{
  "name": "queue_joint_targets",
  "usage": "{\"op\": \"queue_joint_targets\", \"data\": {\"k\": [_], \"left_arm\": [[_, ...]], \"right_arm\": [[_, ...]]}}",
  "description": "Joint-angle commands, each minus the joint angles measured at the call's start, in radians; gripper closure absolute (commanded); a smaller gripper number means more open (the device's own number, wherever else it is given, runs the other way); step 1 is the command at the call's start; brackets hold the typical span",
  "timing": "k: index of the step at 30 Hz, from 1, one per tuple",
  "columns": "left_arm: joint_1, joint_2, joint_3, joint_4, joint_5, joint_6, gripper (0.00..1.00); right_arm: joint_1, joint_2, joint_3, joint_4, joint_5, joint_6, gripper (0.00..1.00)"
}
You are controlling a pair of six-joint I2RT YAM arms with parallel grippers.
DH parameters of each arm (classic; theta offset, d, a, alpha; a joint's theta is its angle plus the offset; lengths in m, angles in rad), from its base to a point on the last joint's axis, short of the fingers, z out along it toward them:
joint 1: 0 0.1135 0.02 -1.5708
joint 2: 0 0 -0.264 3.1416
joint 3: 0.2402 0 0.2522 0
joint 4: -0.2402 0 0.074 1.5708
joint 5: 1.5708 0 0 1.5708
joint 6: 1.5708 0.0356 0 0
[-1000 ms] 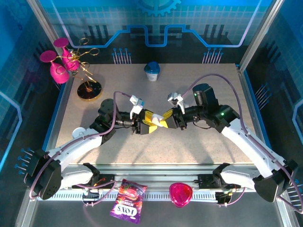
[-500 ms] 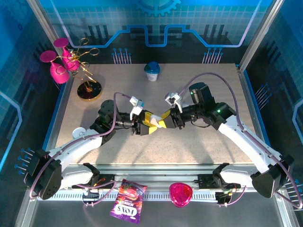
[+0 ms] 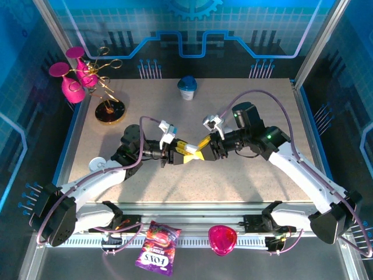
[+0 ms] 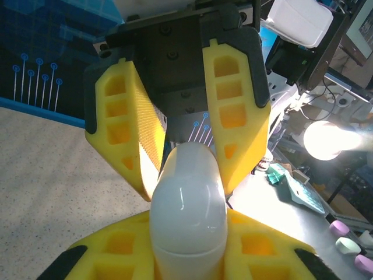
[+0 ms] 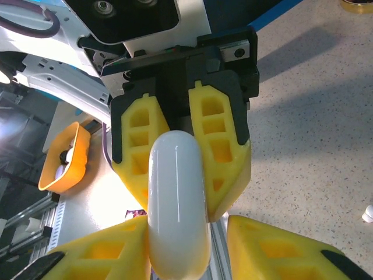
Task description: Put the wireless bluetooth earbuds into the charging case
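Observation:
The white, pill-shaped charging case (image 4: 187,198) hangs above the middle of the table, where both grippers meet. My left gripper (image 4: 187,226) is shut on it, with both yellow fingers pressed to its sides. My right gripper (image 5: 186,224) faces it from the other end with its jaws open. The case (image 5: 176,192) rests against one of its fingers, and there is a gap to the other. In the top view the left gripper (image 3: 186,153) and right gripper (image 3: 202,150) sit tip to tip. A tiny white piece that looks like an earbud (image 5: 367,214) lies on the table.
A blue-and-white cup (image 3: 187,87) stands at the back centre, and a gold stand (image 3: 108,111) with pink glasses at the back left. A white round thing (image 3: 97,163) lies under the left arm. A snack packet (image 3: 157,248) and a pink object (image 3: 222,239) sit on the front rail.
The left gripper has closed tight on the case. The right gripper's jaws have opened off it. The arms have hardly shifted.

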Motion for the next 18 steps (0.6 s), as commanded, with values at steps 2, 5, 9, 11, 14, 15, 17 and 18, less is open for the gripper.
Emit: {"op": "queue_joint_targets", "data": {"k": [2, 5, 9, 11, 14, 15, 17, 18], "left_arm": [[-0.017, -0.026, -0.047, 0.164, 0.049, 0.061, 0.94], [-0.021, -0.028, -0.049, 0.16, 0.05, 0.072, 0.94], [-0.026, -0.034, -0.082, 0.173, -0.017, 0.14, 0.92], [-0.03, -0.023, -0.127, 0.249, -0.066, 0.217, 0.92], [-0.03, 0.006, -0.168, 0.343, -0.114, 0.276, 0.93], [-0.029, 0.013, -0.171, 0.349, -0.121, 0.292, 0.93], [-0.031, 0.015, -0.172, 0.343, -0.143, 0.329, 0.93], [-0.031, 0.011, -0.173, 0.339, -0.149, 0.351, 0.93]], "right_arm": [[-0.001, -0.054, 0.004, 0.041, 0.233, 0.039, 0.44], [-0.002, -0.072, 0.011, 0.037, 0.347, 0.042, 0.41], [-0.01, -0.106, -0.003, 0.076, 0.34, 0.046, 0.38], [-0.011, -0.13, -0.023, 0.112, 0.291, 0.041, 0.35], [-0.015, -0.184, -0.086, 0.201, 0.259, 0.067, 0.34], [-0.022, -0.207, -0.113, 0.239, 0.263, 0.089, 0.33], [-0.054, -0.249, -0.184, 0.347, 0.288, 0.183, 0.34], [-0.076, -0.263, -0.214, 0.373, 0.311, 0.222, 0.33]]}}
